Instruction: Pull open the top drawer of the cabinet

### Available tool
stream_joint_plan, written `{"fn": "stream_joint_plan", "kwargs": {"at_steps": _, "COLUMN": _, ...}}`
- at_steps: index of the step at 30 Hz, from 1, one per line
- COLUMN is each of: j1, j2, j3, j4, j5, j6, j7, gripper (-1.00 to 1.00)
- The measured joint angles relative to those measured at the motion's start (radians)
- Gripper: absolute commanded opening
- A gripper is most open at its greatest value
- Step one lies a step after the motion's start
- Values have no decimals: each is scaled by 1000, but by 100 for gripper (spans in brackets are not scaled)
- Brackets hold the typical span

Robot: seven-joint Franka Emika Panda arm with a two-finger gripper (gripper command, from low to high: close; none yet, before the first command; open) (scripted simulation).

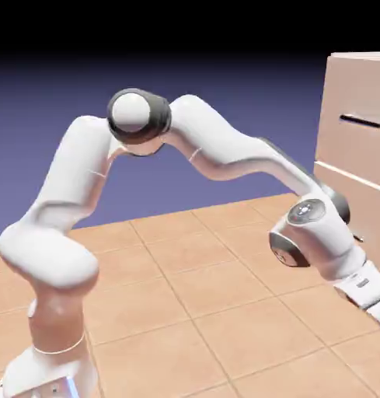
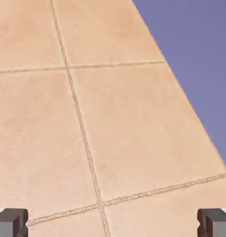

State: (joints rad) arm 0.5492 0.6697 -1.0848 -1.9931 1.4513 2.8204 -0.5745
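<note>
- Exterior view: tall boxy pale beige-pink cabinet stands at right edge, partly cropped.
- Top drawer, a flat pale beige front with thin dark horizontal bar handle, sits flush, closed.
- White jointed robot arm arches from lower left over the tan tiled worktop; its wrist sits low by the lower drawer front, well below the top handle.
- Jaws run off frame at lower right here.
- Hand view: two small grey fingertips at the bottom corners, jaws spread wide, nothing between them.
- Only worktop tiles with grout lines and blue-violet backdrop ahead; cabinet not seen.
</note>
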Motion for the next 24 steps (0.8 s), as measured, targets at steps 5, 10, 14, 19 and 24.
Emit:
{"fn": "stream_joint_plan", "kwargs": {"at_steps": 5, "j1": 79, "j2": 181, "j3": -159, "j4": 119, "j5": 212, "j6": -32, "j7": -192, "gripper": 0}}
{"fn": "stream_joint_plan", "kwargs": {"at_steps": 10, "j1": 157, "j2": 362, "j3": -317, "j4": 239, "j5": 424, "j6": -63, "j7": -385, "gripper": 0}}
{"fn": "stream_joint_plan", "kwargs": {"at_steps": 14, "j1": 220, "j2": 507, "j3": -444, "j4": 334, "j5": 594, "j6": -89, "j7": -538, "gripper": 0}}
{"fn": "stream_joint_plan", "kwargs": {"at_steps": 19, "j1": 298, "j2": 689, "j3": -603, "j4": 454, "j5": 806, "j6": -120, "j7": -731, "gripper": 0}}
{"fn": "stream_joint_plan", "kwargs": {"at_steps": 24, "j1": 377, "j2": 870, "j3": -761, "j4": 573, "j5": 1018, "j6": -152, "j7": -923, "gripper": 0}}
